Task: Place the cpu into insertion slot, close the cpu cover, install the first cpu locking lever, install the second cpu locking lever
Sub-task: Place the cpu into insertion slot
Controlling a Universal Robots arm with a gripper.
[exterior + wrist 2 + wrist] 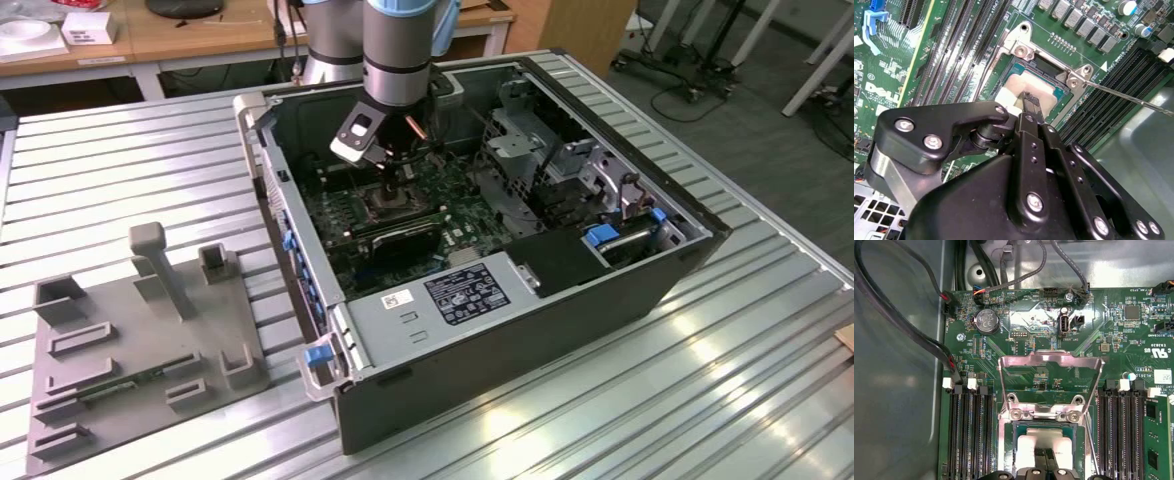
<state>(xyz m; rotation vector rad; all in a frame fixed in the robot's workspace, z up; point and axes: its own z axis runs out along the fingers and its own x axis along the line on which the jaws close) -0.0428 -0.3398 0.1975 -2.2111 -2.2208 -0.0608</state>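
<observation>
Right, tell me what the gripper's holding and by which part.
Nothing: the gripper is down on the top face of the cpu, which lies in the insertion slot, but no actual grip shows.

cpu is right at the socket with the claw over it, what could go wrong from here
The cpu sits at the insertion slot under the claw; if it is skewed, pressing down may damage the contacts. The cpu cover is open close by and a lever juts out; the arm could snag either.
</observation>
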